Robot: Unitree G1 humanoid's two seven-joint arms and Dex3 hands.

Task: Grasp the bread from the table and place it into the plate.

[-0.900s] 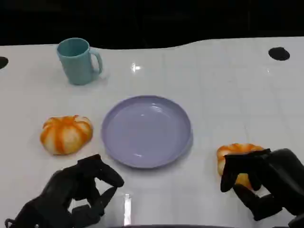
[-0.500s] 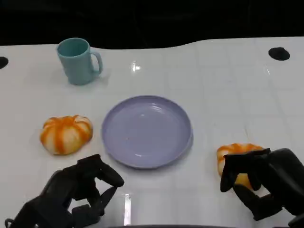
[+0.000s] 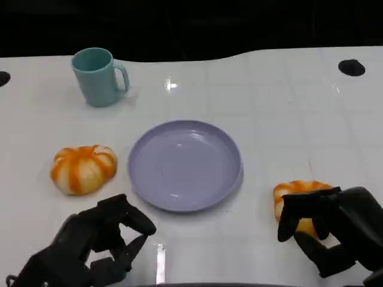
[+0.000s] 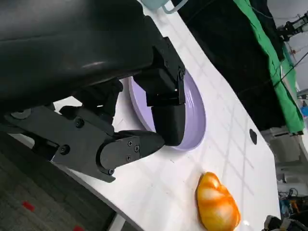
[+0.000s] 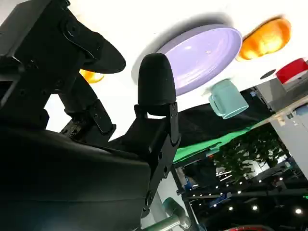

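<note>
Two orange-and-white striped bread rolls lie on the white table. One bread (image 3: 84,168) sits left of the lavender plate (image 3: 139,156), seen past the plate (image 5: 202,53) as a roll (image 5: 264,38) in the right wrist view. The other bread (image 3: 296,190) lies right of the plate; my right hand (image 3: 335,230) arches over its near side, fingers apart, and a sliver of bread (image 5: 91,76) shows between them. The roll rests on the table. My left hand (image 3: 96,242) hovers near the front edge, below the plate, half-curled and holding nothing. The left wrist view shows the plate (image 4: 195,103) and the right bread (image 4: 219,204).
A teal mug (image 3: 99,76) stands at the back left, also seen as a mug (image 5: 226,98) in the right wrist view. A black hole (image 3: 351,67) marks the table's far right corner. White tabletop lies open behind the plate.
</note>
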